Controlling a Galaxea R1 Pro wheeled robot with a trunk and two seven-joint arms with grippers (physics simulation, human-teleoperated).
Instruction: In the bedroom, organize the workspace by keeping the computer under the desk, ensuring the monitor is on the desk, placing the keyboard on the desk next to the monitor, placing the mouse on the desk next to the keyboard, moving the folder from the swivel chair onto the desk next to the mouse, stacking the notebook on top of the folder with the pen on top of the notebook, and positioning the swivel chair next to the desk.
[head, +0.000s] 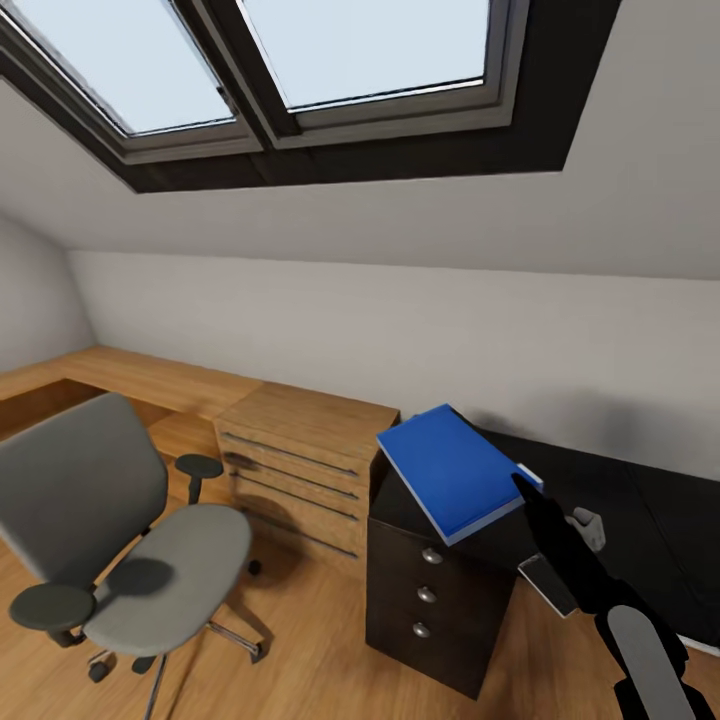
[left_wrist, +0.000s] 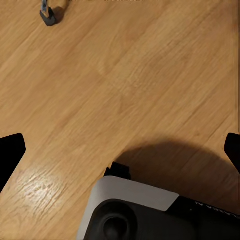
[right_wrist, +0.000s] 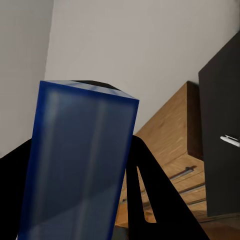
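Observation:
The bright blue folder (head: 452, 478) hangs tilted over the corner of the desk's glossy black top (head: 610, 490), above the black drawer unit (head: 430, 600). My right gripper (head: 524, 488) is shut on the folder's near edge. Seen from the right wrist, the folder (right_wrist: 75, 165) fills the space between the black fingers (right_wrist: 147, 185). The grey swivel chair (head: 120, 540) stands on the wooden floor at the left, apart from the desk. My left gripper (left_wrist: 120, 150) is open, pointing down at bare floor.
A light wooden drawer cabinet (head: 300, 460) stands between the chair and the black drawer unit, with a low wooden ledge (head: 120, 375) running left from it along the wall, behind the chair. Sloped roof windows (head: 300, 60) are overhead. My own base (left_wrist: 135, 210) and a chair caster (left_wrist: 49, 15) show below the left wrist.

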